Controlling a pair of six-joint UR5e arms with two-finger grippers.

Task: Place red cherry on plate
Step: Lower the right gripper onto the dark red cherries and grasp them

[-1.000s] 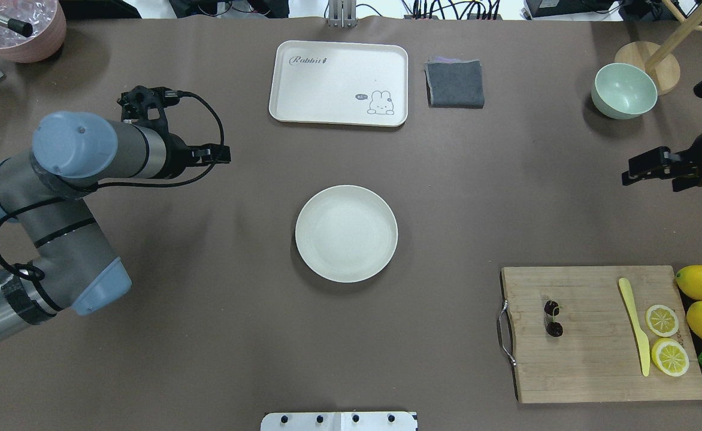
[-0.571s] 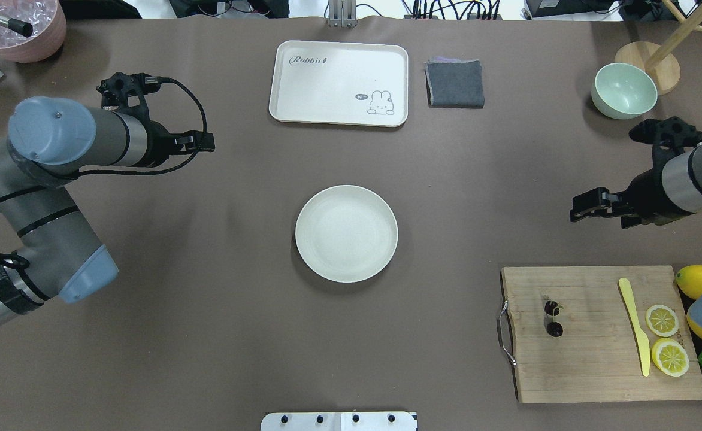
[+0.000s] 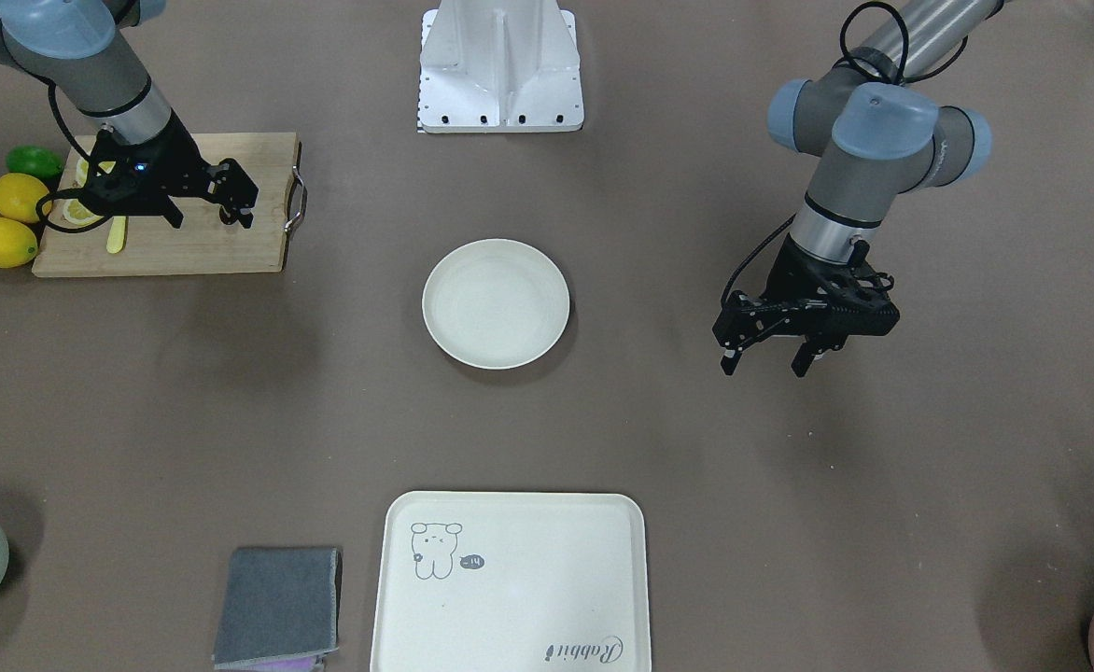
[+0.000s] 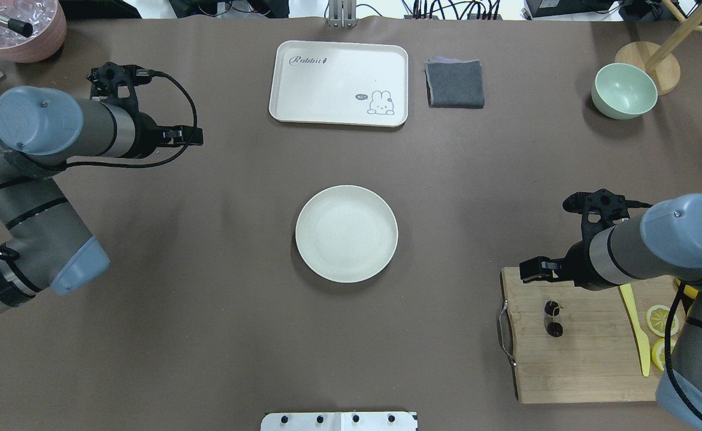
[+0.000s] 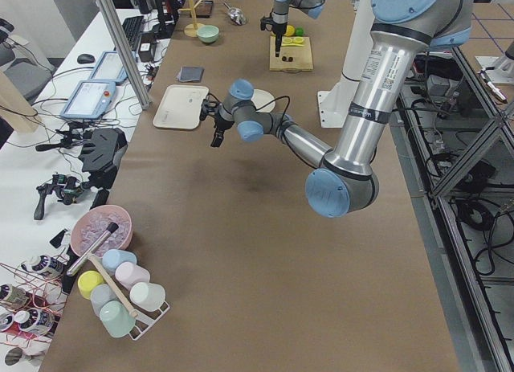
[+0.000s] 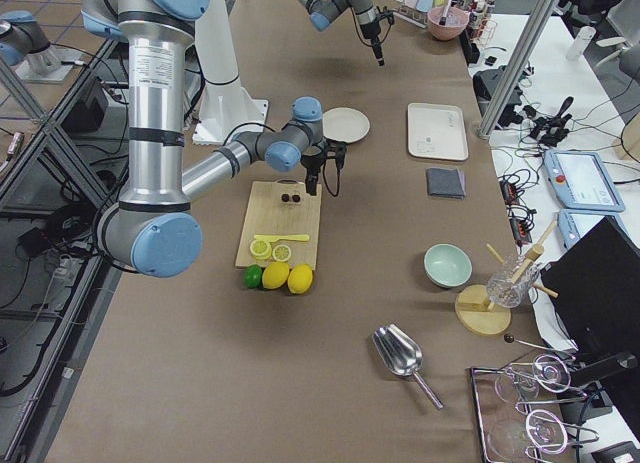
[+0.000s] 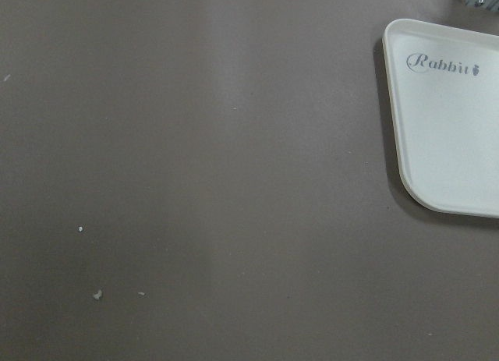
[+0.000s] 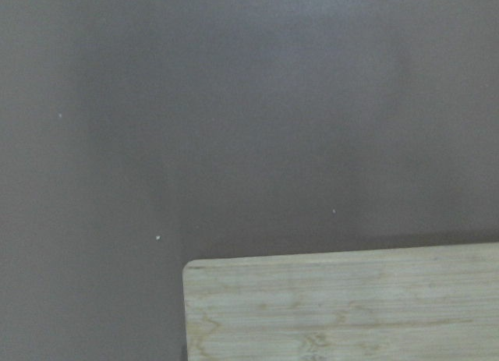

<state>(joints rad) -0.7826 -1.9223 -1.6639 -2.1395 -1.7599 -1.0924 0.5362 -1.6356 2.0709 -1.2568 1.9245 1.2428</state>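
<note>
Both left gripper (image 3: 762,364) and right gripper (image 3: 211,217) show spread jaws; right one, above board (image 4: 590,359) near cherry (image 4: 553,318), should centre over the joined fruits, descend squarely, close gently.

path: open tabletop (image 4: 459,227) between cutting board (image 4: 590,359) and plate (image 4: 346,233) | obstacle: board handle (image 4: 499,332)

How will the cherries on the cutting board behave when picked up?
The red cherry is a tiny pair, so probably very light. Only a thin stem joins the two, so if one is gripped the other will likely dangle. Both are round and lie loose on the cutting board, so a nudge may roll them.
</note>
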